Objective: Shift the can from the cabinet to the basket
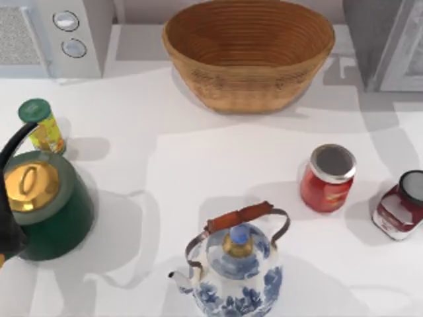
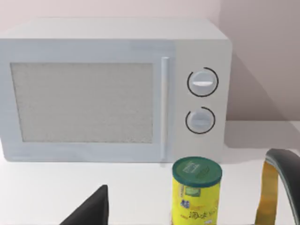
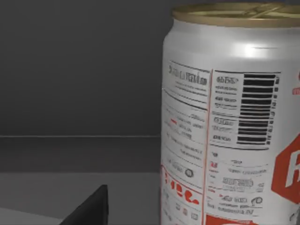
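Close before the right gripper's finger (image 3: 89, 208) stands the can (image 3: 229, 117) — silver-white, gold-rimmed top, upright inside the dark grey cabinet (image 3: 70, 70). Whether the right gripper is spread or pressed together I cannot tell. Its label carries a barcode, fine print too small to read and red marks. Out on the table (image 1: 165, 172), this side of the basket (image 1: 248, 53), stand a red jar (image 1: 327, 178), a second jar (image 1: 401, 206) and a blue-patterned kettle (image 1: 234, 264). Left of the basket — a green kettle (image 1: 43, 205), a yellow canister (image 1: 43, 125) and a white microwave (image 2: 112, 89); I cannot tell the left gripper's state.
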`<action>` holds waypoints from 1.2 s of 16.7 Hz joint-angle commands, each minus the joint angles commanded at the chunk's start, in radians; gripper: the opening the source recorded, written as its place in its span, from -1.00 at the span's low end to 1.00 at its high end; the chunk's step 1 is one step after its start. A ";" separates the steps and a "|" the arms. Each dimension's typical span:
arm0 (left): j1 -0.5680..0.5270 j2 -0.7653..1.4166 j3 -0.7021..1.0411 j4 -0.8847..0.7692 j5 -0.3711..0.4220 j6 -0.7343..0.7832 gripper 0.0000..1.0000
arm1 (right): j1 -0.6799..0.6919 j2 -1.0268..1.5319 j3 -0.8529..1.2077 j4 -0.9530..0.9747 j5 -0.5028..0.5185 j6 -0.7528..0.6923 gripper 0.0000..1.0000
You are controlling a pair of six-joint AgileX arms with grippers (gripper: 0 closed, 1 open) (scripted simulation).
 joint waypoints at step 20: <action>0.000 0.000 0.000 0.000 0.000 0.000 1.00 | -0.041 0.209 0.176 0.033 -0.037 0.001 0.55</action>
